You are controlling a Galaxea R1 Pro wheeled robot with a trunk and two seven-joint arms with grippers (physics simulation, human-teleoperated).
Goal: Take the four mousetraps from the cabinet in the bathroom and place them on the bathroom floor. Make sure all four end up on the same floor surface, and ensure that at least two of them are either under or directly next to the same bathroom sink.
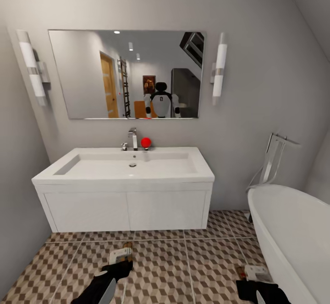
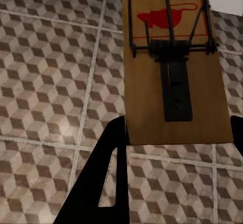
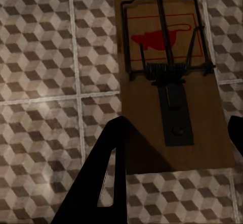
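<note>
Two mousetraps show, tan boards with black wire and a red mouse print. My left gripper [image 1: 120, 267] [image 2: 178, 125] is shut on one mousetrap [image 1: 121, 253] [image 2: 174, 57], well above the cube-patterned bathroom floor [image 1: 160, 267] just in front of the sink's vanity. My right gripper [image 1: 254, 285] [image 3: 178, 128] is shut on the other mousetrap [image 1: 256, 273] [image 3: 169, 77], well above the tiles beside the bathtub. The white sink [image 1: 201, 164] with its chrome tap [image 1: 132, 138] stands straight ahead. The cabinet is out of view.
A white bathtub [image 1: 293, 230] fills the right side, close to my right arm. The vanity [image 1: 128, 210] hangs off the wall with a gap beneath it. A red ball [image 1: 145, 142] sits by the tap. Walls close in at left and ahead.
</note>
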